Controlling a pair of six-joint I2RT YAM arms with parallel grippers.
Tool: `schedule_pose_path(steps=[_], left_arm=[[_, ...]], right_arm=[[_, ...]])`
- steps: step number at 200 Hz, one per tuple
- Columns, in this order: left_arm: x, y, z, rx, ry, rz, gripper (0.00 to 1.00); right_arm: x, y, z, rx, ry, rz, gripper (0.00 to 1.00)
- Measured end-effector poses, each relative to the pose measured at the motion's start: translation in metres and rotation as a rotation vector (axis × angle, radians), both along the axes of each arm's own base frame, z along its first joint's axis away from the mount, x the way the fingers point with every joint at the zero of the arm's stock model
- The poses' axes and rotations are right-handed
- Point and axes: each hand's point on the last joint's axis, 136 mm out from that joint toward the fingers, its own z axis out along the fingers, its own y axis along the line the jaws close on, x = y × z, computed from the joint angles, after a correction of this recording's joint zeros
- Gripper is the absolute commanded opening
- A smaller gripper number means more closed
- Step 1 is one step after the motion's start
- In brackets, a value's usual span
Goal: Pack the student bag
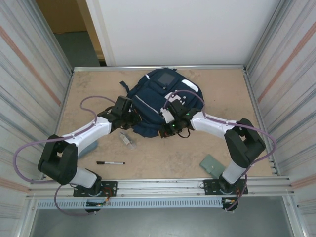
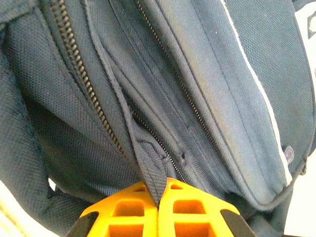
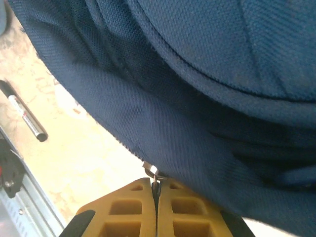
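The student bag (image 1: 157, 96) lies on the table's middle, navy with pale stripes and a small square front panel. At its near left side my left gripper (image 1: 133, 119) is shut on the navy fabric edge of the bag's opening beside a zipper; in the left wrist view the orange fingers (image 2: 128, 210) pinch it at the gripper (image 2: 159, 191). My right gripper (image 1: 167, 131) sits at the bag's near edge. In the right wrist view that gripper (image 3: 156, 186) is shut on a small metal zipper pull (image 3: 153, 171) at the seam of the bag (image 3: 197, 98).
A black marker (image 1: 110, 162) (image 3: 24, 112) lies near the front edge. A small clear object (image 1: 127, 139) sits just in front of the bag. A grey-green flat piece (image 1: 212, 165) lies at the front right, a grey-blue item (image 1: 90, 146) under the left forearm. Metal walls enclose the table.
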Motion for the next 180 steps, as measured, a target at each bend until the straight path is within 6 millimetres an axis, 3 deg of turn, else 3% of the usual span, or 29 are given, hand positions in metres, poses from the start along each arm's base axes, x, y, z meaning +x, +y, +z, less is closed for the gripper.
schedule_pose_path(steps=[59,111,152,180], left_arm=[[0.002,-0.012,0.007,-0.02,-0.042,0.033,0.0],[0.001,-0.021,0.005,-0.057,-0.036,0.047,0.0],[0.004,-0.016,0.005,-0.076,-0.025,0.046,0.0],[0.006,-0.005,0.005,-0.091,0.008,0.027,0.0]], right_arm=[[-0.002,0.017,0.025,0.061,0.138,-0.043,0.0],[-0.003,0.022,0.016,0.013,0.175,-0.07,0.0],[0.001,0.004,0.006,-0.065,0.141,-0.081,0.0],[0.009,-0.033,-0.001,-0.086,0.134,-0.122,0.0]])
